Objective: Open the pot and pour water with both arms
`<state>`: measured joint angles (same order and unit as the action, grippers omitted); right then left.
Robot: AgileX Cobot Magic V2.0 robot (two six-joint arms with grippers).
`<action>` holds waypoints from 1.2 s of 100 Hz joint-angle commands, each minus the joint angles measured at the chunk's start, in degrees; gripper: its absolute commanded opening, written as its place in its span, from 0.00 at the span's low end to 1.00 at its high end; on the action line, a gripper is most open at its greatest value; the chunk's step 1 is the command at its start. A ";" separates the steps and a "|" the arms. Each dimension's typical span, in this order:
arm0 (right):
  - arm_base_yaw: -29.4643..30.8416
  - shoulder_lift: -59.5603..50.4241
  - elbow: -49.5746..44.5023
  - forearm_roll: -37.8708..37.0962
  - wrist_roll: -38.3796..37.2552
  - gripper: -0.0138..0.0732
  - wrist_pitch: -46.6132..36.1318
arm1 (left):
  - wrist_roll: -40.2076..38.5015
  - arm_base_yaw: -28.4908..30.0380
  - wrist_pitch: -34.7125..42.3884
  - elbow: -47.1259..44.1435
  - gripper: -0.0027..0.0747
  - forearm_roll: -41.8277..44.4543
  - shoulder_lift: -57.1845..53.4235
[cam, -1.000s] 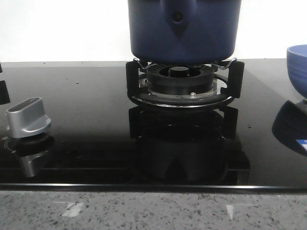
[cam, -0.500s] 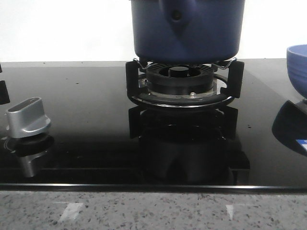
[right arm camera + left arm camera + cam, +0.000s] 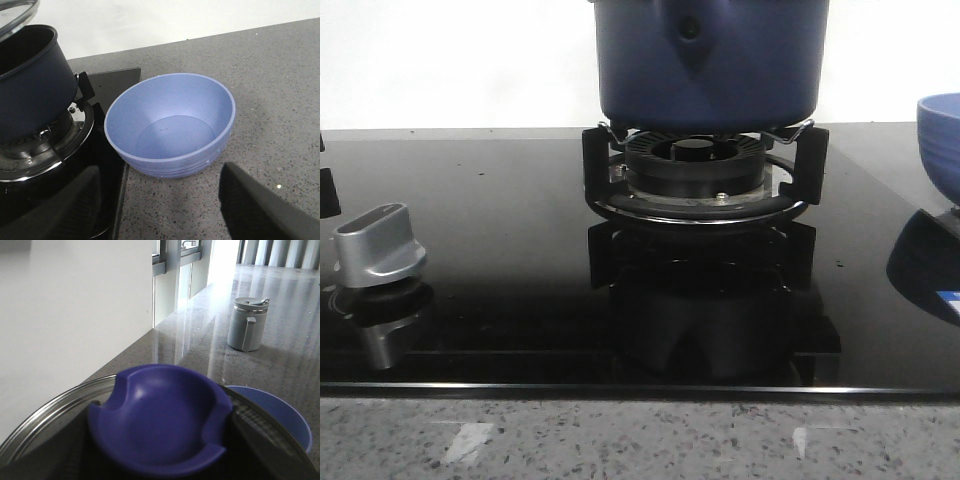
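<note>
R gripper (image 3: pixel 160 210) jaws apart (L's hidden).

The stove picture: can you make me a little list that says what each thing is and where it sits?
pot: dark blue, sits on the burner stand
lid: glass with a metal rim and a blue knob, close under the left wrist camera, seen off the pot in the right wrist view
bowl: lighter blue, on the grey counter beside the stove, looks empty
stove knob: silver, front left
jug: grey, far off on the counter
right gripper: open, hangs near the bowl
</note>
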<state>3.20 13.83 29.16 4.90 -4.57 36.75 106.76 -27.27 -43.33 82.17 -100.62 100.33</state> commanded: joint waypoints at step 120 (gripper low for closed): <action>5.67 37.60 30.80 7.76 -3.19 0.68 15.61 | -16.87 15.38 -11.86 -5.16 0.52 10.69 -16.38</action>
<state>5.96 45.94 54.07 13.33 -7.46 52.68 90.43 -11.99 -55.24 75.44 -84.28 86.92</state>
